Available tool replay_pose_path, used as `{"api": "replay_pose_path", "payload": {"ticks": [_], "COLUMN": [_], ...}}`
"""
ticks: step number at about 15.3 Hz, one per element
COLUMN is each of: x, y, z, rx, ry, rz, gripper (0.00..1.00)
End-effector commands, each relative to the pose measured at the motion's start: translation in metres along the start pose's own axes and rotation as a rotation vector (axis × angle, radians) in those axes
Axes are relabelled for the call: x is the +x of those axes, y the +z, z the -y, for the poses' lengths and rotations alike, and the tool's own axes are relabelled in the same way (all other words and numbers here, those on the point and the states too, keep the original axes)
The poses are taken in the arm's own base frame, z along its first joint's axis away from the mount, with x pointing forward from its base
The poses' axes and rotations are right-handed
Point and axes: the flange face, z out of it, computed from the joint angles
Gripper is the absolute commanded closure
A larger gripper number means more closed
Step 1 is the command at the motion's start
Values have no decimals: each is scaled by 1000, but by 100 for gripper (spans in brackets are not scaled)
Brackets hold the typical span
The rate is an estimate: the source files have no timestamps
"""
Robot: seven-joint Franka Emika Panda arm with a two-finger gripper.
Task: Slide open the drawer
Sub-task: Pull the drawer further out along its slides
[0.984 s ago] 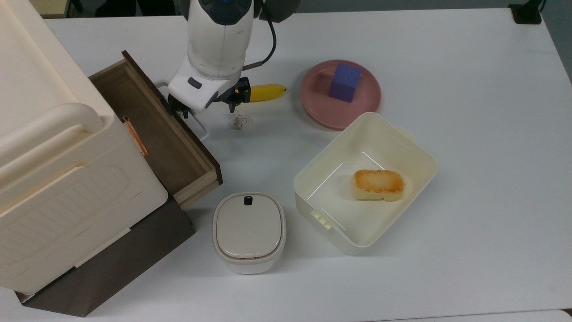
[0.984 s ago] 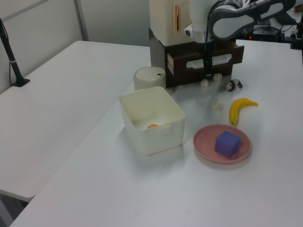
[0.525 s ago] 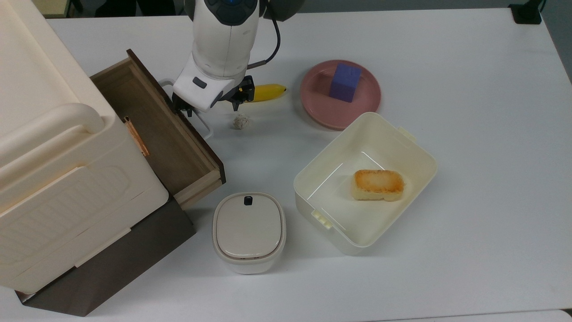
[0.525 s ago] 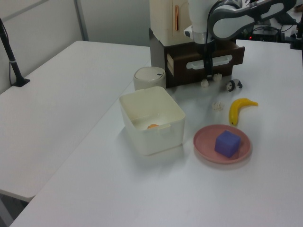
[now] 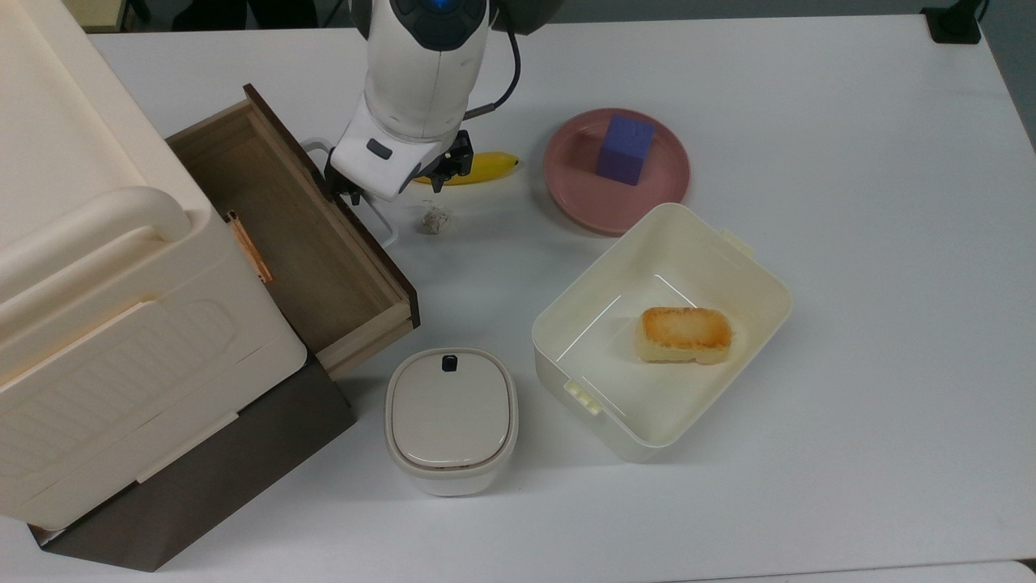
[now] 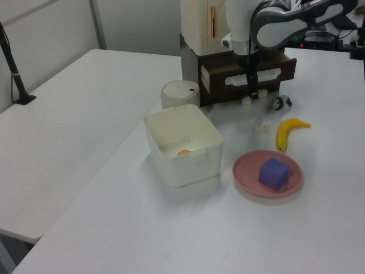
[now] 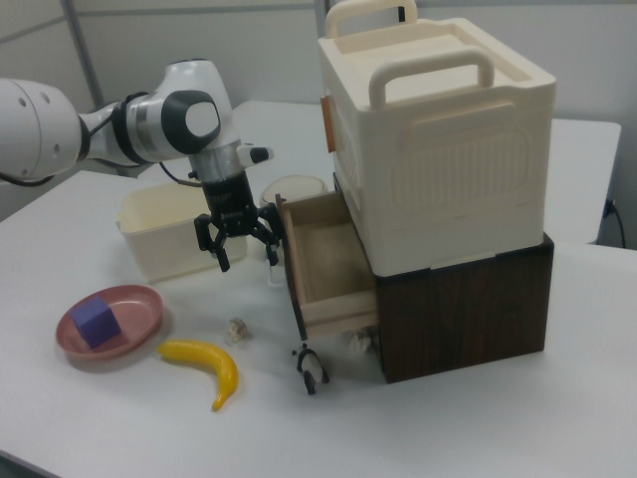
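Note:
The drawer is a shallow wooden tray with a dark brown front panel, standing partly out of the dark cabinet under the big cream box. Its inside is bare. A white wire handle sticks out from the front panel. My gripper hangs over that handle, open, with one finger close to the panel and the other farther out, so the wire lies between them. The left view has the gripper as a single dark bar crossing the handle. In the right view the gripper stands at the drawer front.
A banana and a small crumpled white lump lie just beyond the gripper. A pink plate carries a purple block. A cream tub holds a bread piece. A lidded container stands by the drawer's corner.
The drawer has slid farther out toward the top view's right, and my gripper has moved the same way with the handle.

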Motion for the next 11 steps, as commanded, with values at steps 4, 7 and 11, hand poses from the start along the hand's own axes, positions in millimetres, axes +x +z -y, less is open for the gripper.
{"api": "replay_pose_path", "payload": {"ticks": [4,7,11], "x": [-9,-8,-10], "y": [-6,-11,-41], "z": [45,35,-1], "rx": [37,41,62], "ry": [-28,3,75], "rz": [54,31,-38], "gripper": [0,0,0]}}
